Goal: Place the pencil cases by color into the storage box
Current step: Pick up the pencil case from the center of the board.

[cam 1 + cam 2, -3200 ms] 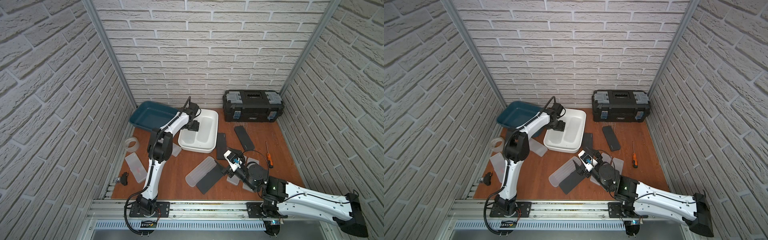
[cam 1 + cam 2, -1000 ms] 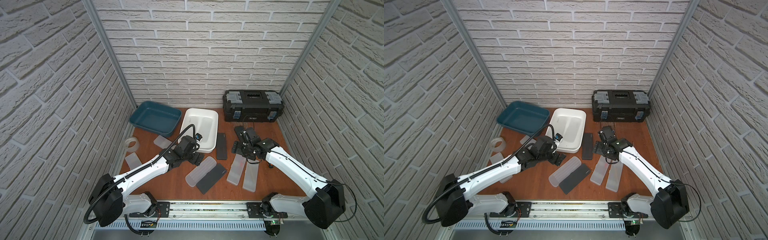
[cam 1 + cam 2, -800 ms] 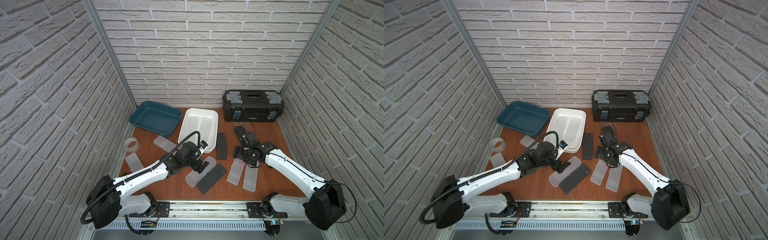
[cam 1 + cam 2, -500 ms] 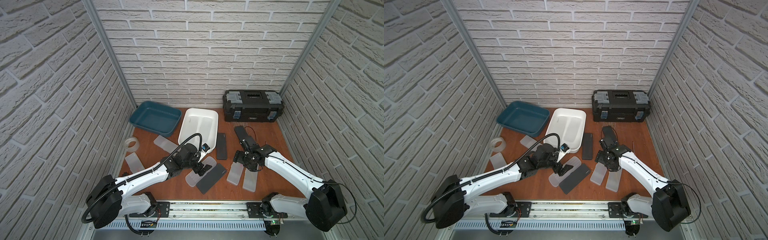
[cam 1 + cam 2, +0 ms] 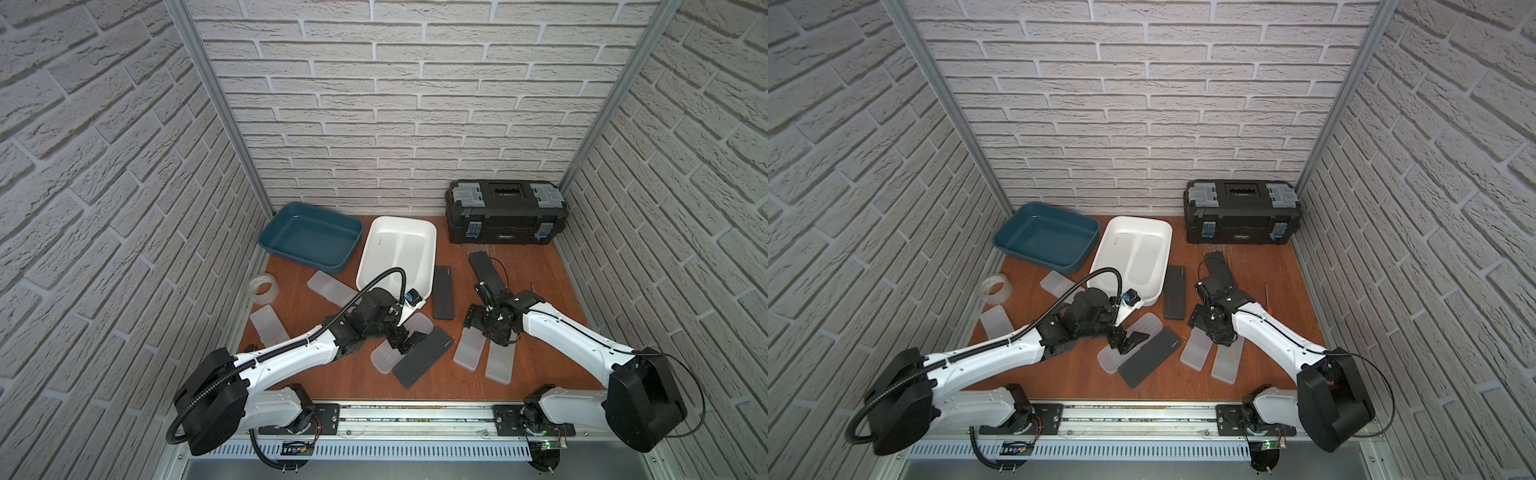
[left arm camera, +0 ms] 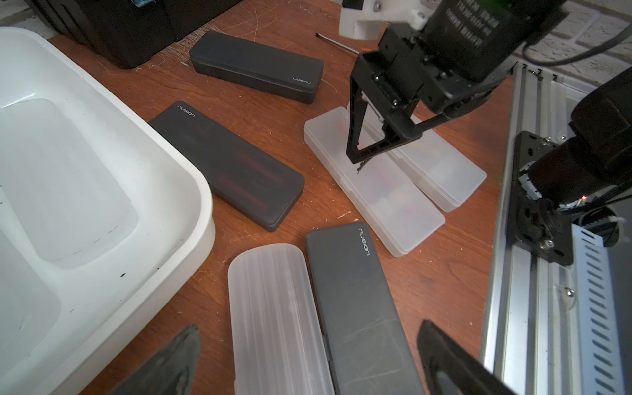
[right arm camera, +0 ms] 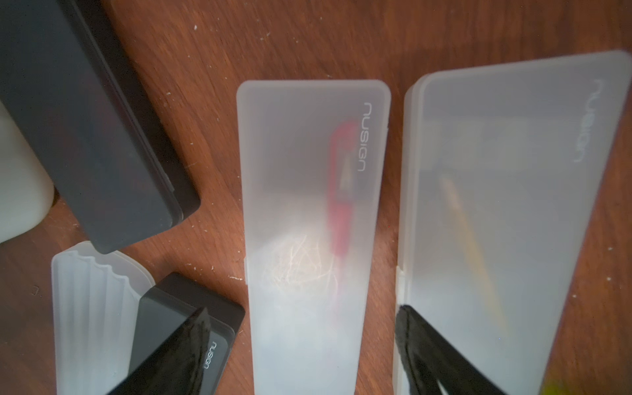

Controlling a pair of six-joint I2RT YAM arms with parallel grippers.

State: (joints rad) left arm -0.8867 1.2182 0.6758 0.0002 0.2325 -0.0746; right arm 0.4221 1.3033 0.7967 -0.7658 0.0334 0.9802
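My left gripper (image 5: pixel 402 337) (image 6: pixel 307 359) is open, well above a ribbed frosted pencil case (image 6: pixel 273 307) and a black pencil case (image 6: pixel 355 307) lying side by side; its fingers stand outside both. My right gripper (image 5: pixel 487 332) (image 7: pixel 301 342) is open and straddles a frosted case (image 7: pixel 307 222) holding something red, with gaps at both sides. A second frosted case (image 7: pixel 496 205) lies right beside it. In both top views, two more black cases (image 5: pixel 442 291) (image 5: pixel 484 270) and two frosted ones (image 5: pixel 328 286) (image 5: pixel 268 326) lie loose. The white storage box (image 5: pixel 399 253) is empty.
A blue tray (image 5: pixel 309 239) sits left of the white box. A black toolbox (image 5: pixel 505 212) stands at the back right. A clear tape roll (image 5: pixel 262 289) lies by the left wall, and a screwdriver (image 5: pixel 1266 297) lies at the right. The metal rail (image 5: pixel 415 415) runs along the front.
My left gripper has moved from the white box toward the front, over the ribbed case. My right gripper has moved forward and down over the frosted case, its jaws narrowing.
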